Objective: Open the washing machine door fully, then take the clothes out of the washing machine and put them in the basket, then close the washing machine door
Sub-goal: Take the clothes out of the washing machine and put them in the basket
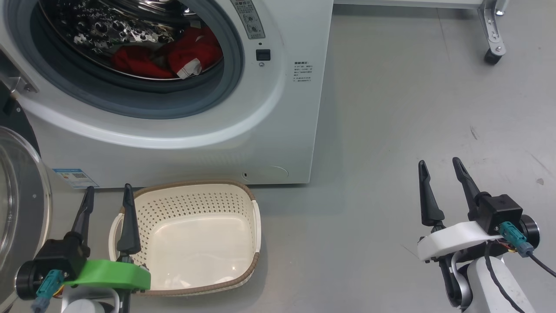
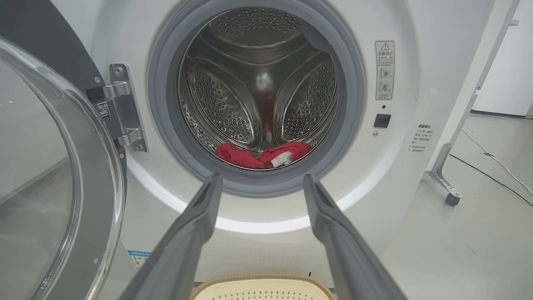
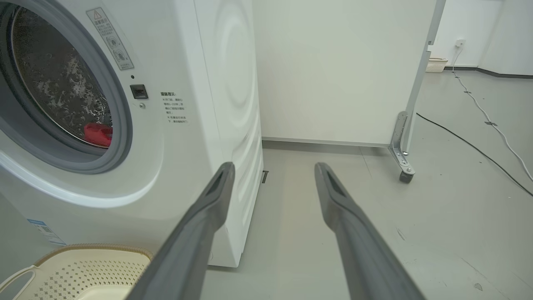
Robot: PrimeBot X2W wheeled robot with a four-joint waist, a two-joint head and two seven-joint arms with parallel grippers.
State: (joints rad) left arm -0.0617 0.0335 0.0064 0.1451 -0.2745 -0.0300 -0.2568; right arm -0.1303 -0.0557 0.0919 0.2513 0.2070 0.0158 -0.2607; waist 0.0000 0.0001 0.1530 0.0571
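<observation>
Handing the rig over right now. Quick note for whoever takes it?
Both open and empty: left hand by the basket, right hand over bare floor.
The washing machine door is swung open at the left; the red clothes lie in the washing machine drum; the basket, on the floor in front, holds none.
Done: door open. Left: clothes into basket, close door.

Grey floor [image 1: 391, 130], washing machine [image 1: 195, 148], basket [image 1: 195, 202]
</observation>
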